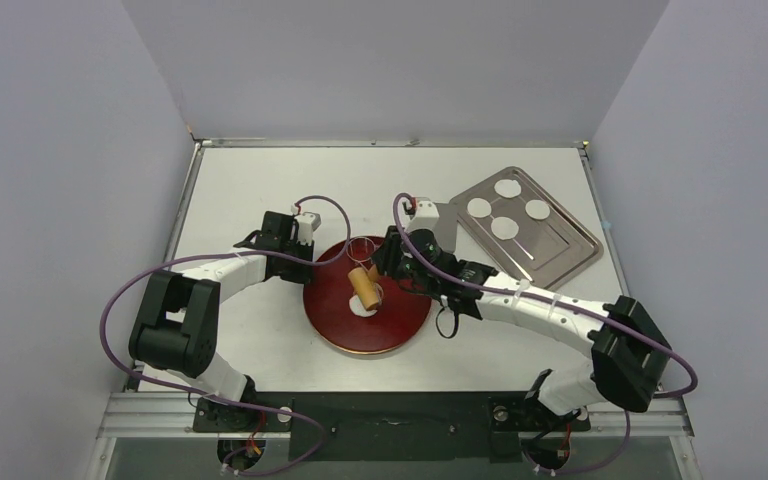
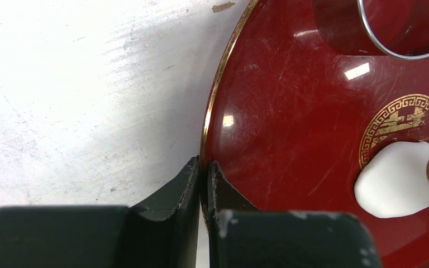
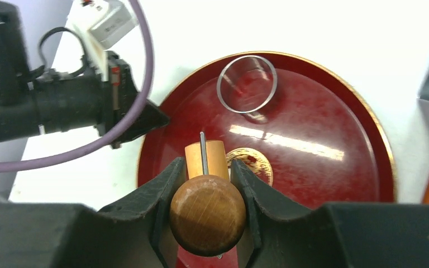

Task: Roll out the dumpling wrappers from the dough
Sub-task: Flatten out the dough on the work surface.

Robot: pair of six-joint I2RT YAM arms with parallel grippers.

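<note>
Red lacquer plate (image 1: pixel 400 312) sat on the worktop (image 1: pixel 250 180), its 9 o'clock rim clenched in the left tool (image 2: pixel 204 167). The right tool (image 3: pixel 208 167) grasped a wooden pin (image 3: pixel 208 215) whose far end touched the dough (image 2: pixel 395 180), a lump near the plate's centre. Four wrappers (image 1: pixel 505 228) lay on a tray (image 1: pixel 570 255) at 2 o'clock. Rolling well probably meant light, even pressure worked outward from the lump's middle, with the plate held firm.

a robotics lab test cell: plain grey partition walls (image 1: pixel 60 150) box in a white desk (image 1: pixel 250 180), two black-and-white robot arms (image 1: pixel 550 310) are bolted to a metal rail (image 1: pixel 400 412) at its near edge, with purple cables (image 1: pixel 106 310) looping loose.
</note>
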